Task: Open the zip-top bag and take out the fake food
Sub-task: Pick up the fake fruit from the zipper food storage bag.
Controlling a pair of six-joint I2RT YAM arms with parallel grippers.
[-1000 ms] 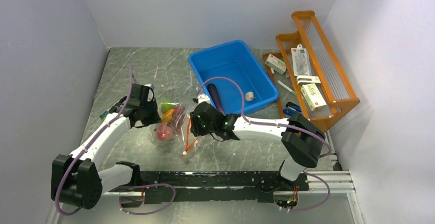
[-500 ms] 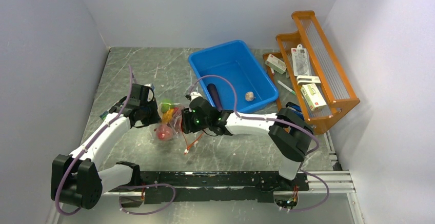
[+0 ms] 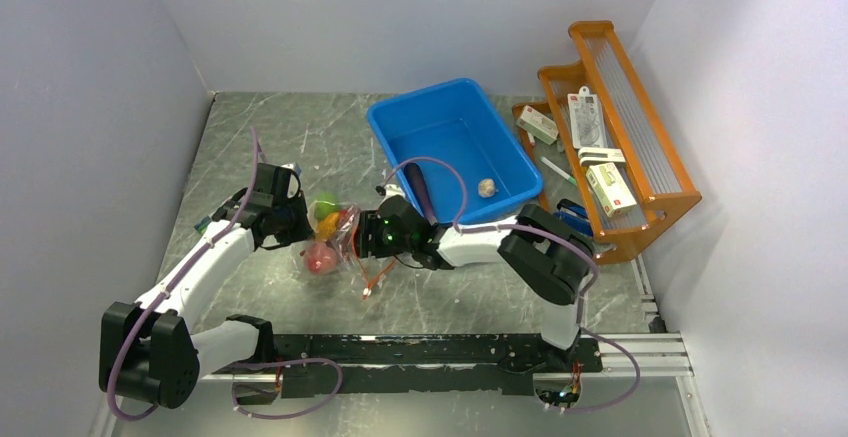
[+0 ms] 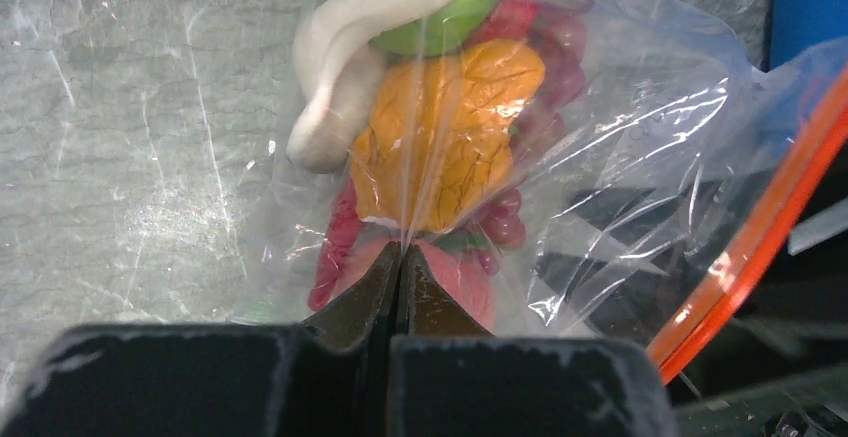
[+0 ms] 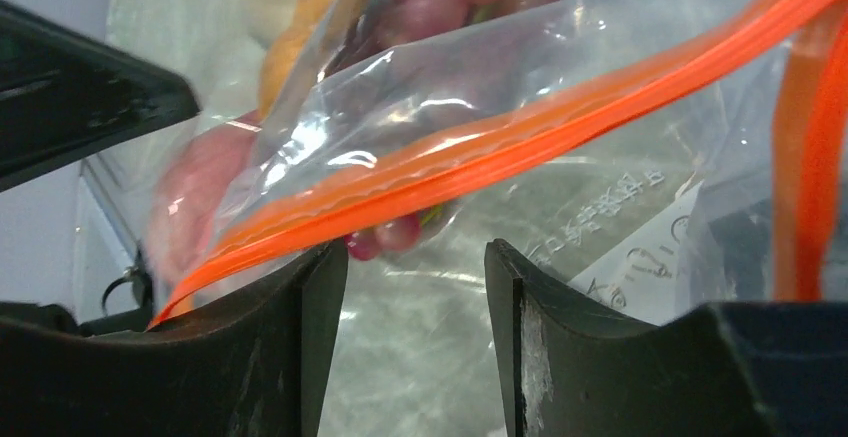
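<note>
Two grippers: one at each side of a single bag, probably to pull its mouth apart.
Left gripper (image 4: 400,257): at the bag's 9 o'clock, jaws pinched tight on the clear film, likely anchoring it.
Bag (image 3: 340,240): one, on the table (image 3: 260,147) at the bin's 8 o'clock, mouth towards 3 o'clock.
Food in bag: six pieces countable, namely green ball (image 3: 325,208), white curved piece (image 4: 340,67), orange piece (image 4: 450,127), long red piece, grapes (image 4: 505,225) and peach (image 3: 320,257).
Zip strip (image 5: 520,147): one, its two sides seemingly apart.
Right gripper (image 5: 415,267): at the bag's 3 o'clock, fingers spread and holding nothing, the strip crossing just beyond the tips. It looks lined up for the lip.
Bin (image 3: 400,117): one, holding two pieces, an eggplant (image 3: 419,185) and a beige bulb (image 3: 487,188), so removal seems partly done.
</note>
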